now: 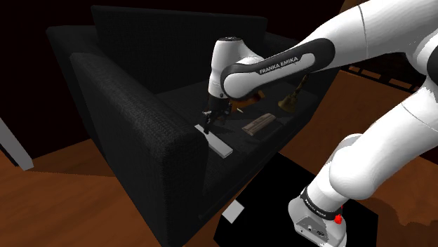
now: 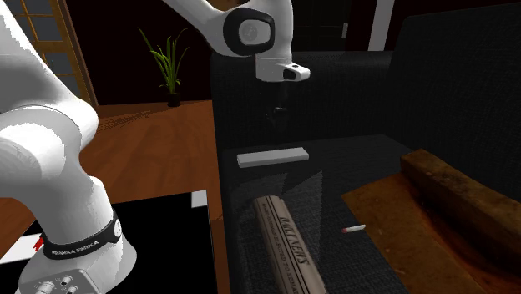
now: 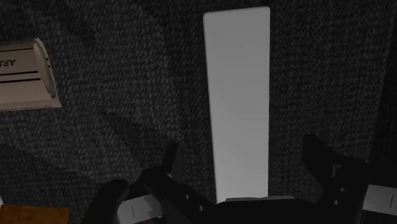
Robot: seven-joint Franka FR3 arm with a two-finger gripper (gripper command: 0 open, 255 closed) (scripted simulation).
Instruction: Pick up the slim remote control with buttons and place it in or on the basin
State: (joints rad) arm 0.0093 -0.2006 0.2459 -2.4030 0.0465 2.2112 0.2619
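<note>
Closest is my claw [image 3: 243,153], its two black fingers [image 3: 167,167] spread apart either side of one end of the slim remote [image 3: 237,95], a flat, plain pale-grey slab lying on the sofa [image 3: 114,108] seat's coarse dark weave. Further along the cushion sits the brown, rough-grained rectangular basin [image 2: 455,188].

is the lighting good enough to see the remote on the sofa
Shoulder view: dim, but the pale grey remote stands out on the dark sofa. Second exterior view: same contrast. Wrist view: black end effector nearly blends into it.
</note>
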